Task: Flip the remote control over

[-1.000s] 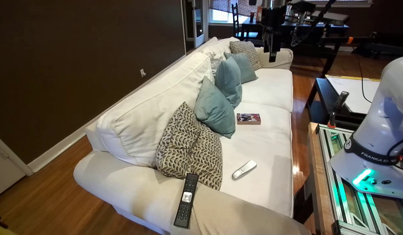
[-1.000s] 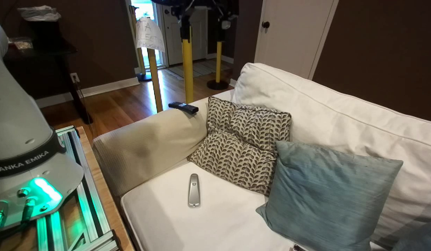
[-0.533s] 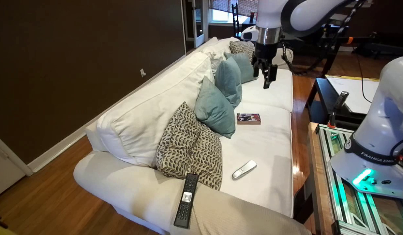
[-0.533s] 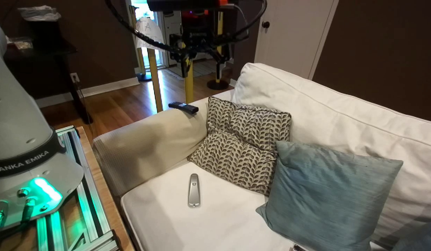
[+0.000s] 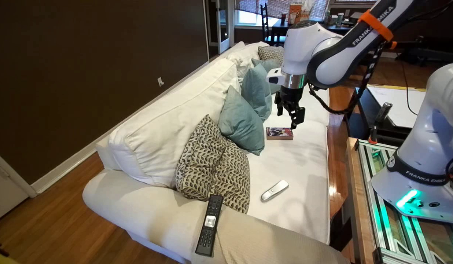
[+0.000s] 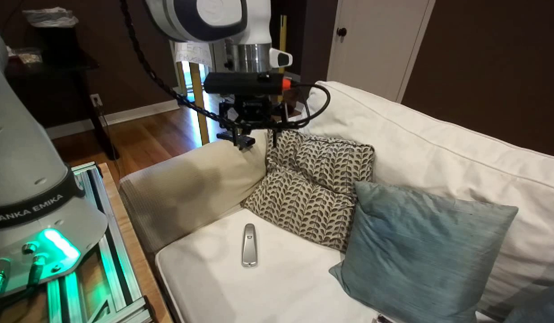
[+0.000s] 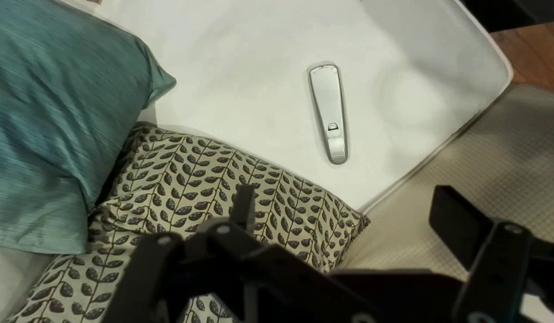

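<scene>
The remote control (image 5: 274, 191) is a slim silver-white bar lying flat on the white sofa seat, in both exterior views (image 6: 249, 246). Its plain face is up, with a small latch-like mark near the narrow end; no buttons show. In the wrist view the remote control (image 7: 328, 107) lies above the fingertips, its narrow end toward them. My gripper (image 5: 286, 119) hangs fingers down, well above the seat and apart from the remote. In the wrist view the gripper (image 7: 344, 199) has its fingers wide apart with nothing between them.
A longer black remote (image 5: 208, 227) lies on the sofa armrest (image 6: 192, 188). A leaf-patterned pillow (image 7: 205, 193) and a blue pillow (image 6: 429, 251) lean on the backrest near the remote control. A thick book (image 5: 279, 135) lies farther along the seat.
The arm has come down from the top of both exterior views, and the gripper is lower over the sofa. Its fingers stay apart. The remote control has not moved.
</scene>
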`<act>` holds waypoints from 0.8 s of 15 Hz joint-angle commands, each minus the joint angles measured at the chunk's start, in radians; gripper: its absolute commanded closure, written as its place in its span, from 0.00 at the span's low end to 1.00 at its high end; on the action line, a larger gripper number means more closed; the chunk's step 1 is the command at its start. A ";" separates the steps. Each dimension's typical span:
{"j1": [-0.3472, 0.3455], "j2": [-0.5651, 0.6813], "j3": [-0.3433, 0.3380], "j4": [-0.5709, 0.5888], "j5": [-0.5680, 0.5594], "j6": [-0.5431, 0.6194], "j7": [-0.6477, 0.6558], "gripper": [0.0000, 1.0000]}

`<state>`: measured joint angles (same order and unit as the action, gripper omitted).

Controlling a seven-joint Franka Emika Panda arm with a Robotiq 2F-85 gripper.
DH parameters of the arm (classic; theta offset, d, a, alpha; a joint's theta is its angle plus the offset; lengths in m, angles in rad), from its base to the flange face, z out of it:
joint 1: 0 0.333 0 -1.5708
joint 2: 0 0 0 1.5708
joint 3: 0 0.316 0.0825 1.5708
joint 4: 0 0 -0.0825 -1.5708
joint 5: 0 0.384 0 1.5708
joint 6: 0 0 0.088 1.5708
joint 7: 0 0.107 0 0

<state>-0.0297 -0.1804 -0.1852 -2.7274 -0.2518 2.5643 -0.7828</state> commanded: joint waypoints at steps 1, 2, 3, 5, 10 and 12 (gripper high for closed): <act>-0.019 0.025 0.019 0.003 0.005 0.010 -0.007 0.00; -0.021 0.032 0.020 0.007 0.005 0.010 -0.006 0.00; -0.020 0.028 0.021 0.008 0.005 0.010 -0.006 0.00; -0.019 0.016 0.021 0.008 0.005 0.010 -0.006 0.00; -0.019 0.012 0.021 0.008 0.005 0.010 -0.006 0.00; -0.028 0.062 0.008 0.009 -0.004 0.038 -0.037 0.00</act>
<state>-0.0361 -0.1662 -0.1788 -2.7194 -0.2516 2.5760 -0.7858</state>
